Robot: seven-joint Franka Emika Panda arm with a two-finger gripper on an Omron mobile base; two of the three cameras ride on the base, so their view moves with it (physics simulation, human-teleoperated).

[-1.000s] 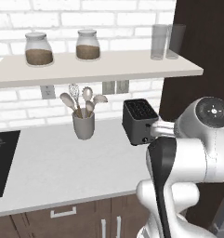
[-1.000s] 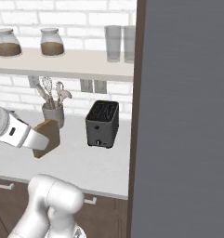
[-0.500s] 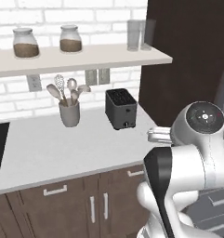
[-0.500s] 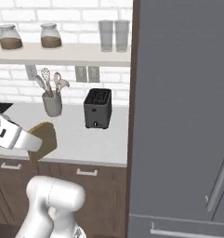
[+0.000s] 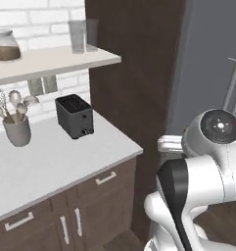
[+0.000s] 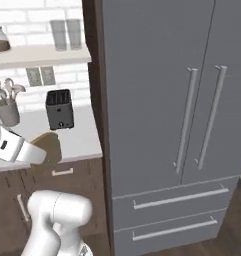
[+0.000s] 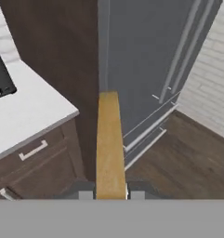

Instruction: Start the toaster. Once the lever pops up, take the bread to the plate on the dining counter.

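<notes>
Left base view: I see the toaster (image 5: 74, 116) sitting on the light counter (image 5: 56, 162) just right of the utensil cup (image 5: 16, 130), its slots look empty from here, and my arm's big white joint fills the lower right with the hand hidden behind it. A shelf (image 5: 51, 61) above carries a jar (image 5: 4, 45) and two glasses (image 5: 83, 34). Right base view: the toaster (image 6: 59, 109) is back on the counter, well apart from the hand; the bread (image 6: 48, 149) is a tan-brown slice at the end of my white forearm, out past the counter edge over the drawers, with the tall grey fridge (image 6: 177, 100) taking up the right side. Hand view: the bread (image 7: 108, 144) runs edge-on straight up from the gripper (image 7: 110, 194), and the two fingertips (image 7: 86, 193) sit tight on either side of it, so the gripper is clamped on the slice. Beyond it I see the fridge doors, wood floor and the counter corner with the toaster (image 7: 1, 79) at far left. My read: toasting and pickup are done, the carry is under way. Left to do: find the plate and dining counter, drive there, set the bread down and let go.
</notes>
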